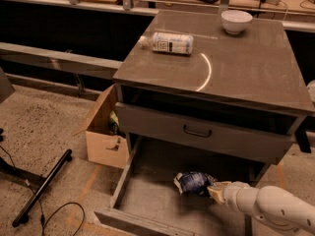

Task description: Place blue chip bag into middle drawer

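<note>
While over middle drawer (147, 203), hand (213, 189) opening on blue chip bag (193, 182) — letting go of 1 end.

The one camera is looking down at the bench (246, 77) from high in front, fairly near; the gripper (212, 189) is hanging at lower right over the middle drawer (150, 200).

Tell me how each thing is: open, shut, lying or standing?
middle drawer: pulled open
blue chip bag: crinkled, inside the middle drawer
pincer: inside the drawer, at the bag's right end
drawer with black handle: shut
bottle: lying on its side
bowl: upright
cardboard box: open
</note>
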Controlling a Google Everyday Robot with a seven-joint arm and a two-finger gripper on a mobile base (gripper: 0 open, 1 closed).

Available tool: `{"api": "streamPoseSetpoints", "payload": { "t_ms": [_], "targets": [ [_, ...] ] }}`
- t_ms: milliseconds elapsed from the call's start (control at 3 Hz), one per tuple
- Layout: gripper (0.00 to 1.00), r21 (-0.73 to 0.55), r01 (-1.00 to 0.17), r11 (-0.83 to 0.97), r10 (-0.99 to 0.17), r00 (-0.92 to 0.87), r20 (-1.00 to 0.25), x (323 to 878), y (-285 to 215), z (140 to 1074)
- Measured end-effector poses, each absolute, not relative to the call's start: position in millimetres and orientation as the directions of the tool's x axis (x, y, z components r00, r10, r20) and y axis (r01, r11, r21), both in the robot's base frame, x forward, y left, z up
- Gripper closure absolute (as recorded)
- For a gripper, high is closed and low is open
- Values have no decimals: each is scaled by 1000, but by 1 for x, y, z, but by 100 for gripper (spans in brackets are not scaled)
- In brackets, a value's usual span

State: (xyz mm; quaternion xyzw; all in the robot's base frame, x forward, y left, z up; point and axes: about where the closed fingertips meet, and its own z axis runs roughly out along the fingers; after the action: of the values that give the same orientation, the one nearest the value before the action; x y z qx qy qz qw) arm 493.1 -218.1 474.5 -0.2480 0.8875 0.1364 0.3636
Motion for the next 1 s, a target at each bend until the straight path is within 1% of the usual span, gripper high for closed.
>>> {"api": "streamPoseSetpoints", "payload": {
  "t_ms": [667,1000],
  "targets": [
    [12,83,-544,835,-341,-631,-697,490,-203,459],
    [0,103,-547,831,-332,-635,-698,486,-202,459]
  ]
}}
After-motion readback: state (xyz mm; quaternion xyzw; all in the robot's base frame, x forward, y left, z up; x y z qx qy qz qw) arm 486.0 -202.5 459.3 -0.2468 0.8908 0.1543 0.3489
